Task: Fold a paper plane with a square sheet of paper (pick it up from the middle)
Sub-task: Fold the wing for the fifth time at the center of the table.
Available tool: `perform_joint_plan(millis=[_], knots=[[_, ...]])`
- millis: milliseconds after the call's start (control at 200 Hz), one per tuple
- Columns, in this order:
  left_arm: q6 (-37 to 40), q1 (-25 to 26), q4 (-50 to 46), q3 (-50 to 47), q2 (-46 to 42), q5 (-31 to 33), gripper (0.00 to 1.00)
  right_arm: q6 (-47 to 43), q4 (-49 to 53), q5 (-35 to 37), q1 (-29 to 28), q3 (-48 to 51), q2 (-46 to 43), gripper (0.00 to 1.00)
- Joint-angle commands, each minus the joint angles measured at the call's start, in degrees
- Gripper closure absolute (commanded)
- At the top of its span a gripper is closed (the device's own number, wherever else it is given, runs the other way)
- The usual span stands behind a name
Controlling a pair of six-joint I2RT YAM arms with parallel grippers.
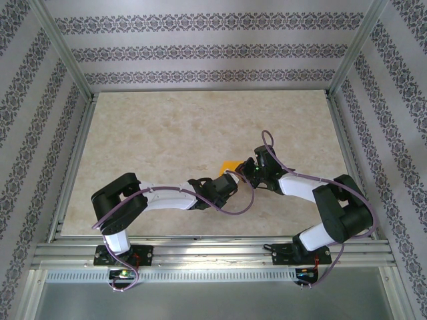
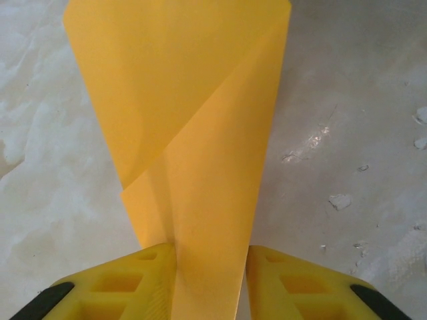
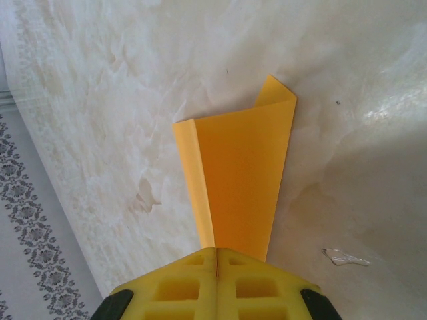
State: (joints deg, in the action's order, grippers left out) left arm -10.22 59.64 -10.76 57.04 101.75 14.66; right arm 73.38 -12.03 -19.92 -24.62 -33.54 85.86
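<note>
The square sheet of paper [image 1: 231, 165] is bright orange and partly folded, held above the middle of the table where the two arms meet. My right gripper [image 3: 217, 252] is shut on one end of it, and the sheet [image 3: 240, 180] rises from the pressed fingers with a narrow flap folded along its left side. My left gripper [image 2: 212, 257] stands part open around the other end. The folded paper [image 2: 193, 133] fills the space between its yellow fingers [image 2: 153, 273], touching the left one, with a thin gap at the right one. In the top view the left gripper [image 1: 230, 179] and right gripper [image 1: 248, 167] nearly touch.
The marbled beige tabletop [image 1: 167, 147] lies under the paper. Patterned walls and a metal frame [image 1: 67, 60] enclose it on three sides. A small pale mark shows on the table beside the right gripper.
</note>
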Motion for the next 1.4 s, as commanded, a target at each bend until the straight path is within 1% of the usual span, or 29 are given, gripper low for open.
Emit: perform_joint_plan(millis=[0, 45, 175, 365, 844, 1134, 1204, 1354, 1394], knots=[[0.5, 0.6, -1.2, 1.0, -1.1, 1.2, 0.69, 0.4, 0.7, 0.9, -0.7, 0.6, -1.2, 1.0], [0.3, 0.7, -1.0, 1.0, -1.1, 1.2, 0.71, 0.4, 0.6, 0.6, -0.7, 0.6, -1.0, 1.0], [0.0, 0.7, -1.5, 1.2, -1.2, 1.6, 0.74, 0.5, 0.3, 0.3, -0.7, 0.6, -0.8, 1.0], [0.2, 0.7, -0.9, 1.2, -1.9, 1.8, 0.71, 0.6, 0.3, 0.5, -0.7, 0.7, -0.7, 1.0], [0.7, 1.0, -1.2, 1.2, -1.8, 2.4, 0.69, 0.9, -0.3, 0.1, -0.7, 0.6, 0.1, 1.0], [0.5, 1.2, -0.6, 0.8, -2.0, 2.1, 0.76, 0.8, 0.0, 0.0, -0.6, 0.6, -0.2, 1.0], [0.3, 1.2, -0.7, 0.7, -2.0, 2.1, 0.8, 0.7, 0.2, 0.1, -0.7, 0.6, -0.4, 1.0], [-0.2, 1.2, -0.9, 1.0, -1.7, 2.0, 0.8, 0.2, 1.2, 0.2, -0.7, 0.4, -0.9, 1.0], [-0.4, 1.2, -1.0, 1.1, -1.5, 2.1, 0.82, 0.1, 1.2, 0.2, -0.7, 0.4, -1.0, 1.0]])
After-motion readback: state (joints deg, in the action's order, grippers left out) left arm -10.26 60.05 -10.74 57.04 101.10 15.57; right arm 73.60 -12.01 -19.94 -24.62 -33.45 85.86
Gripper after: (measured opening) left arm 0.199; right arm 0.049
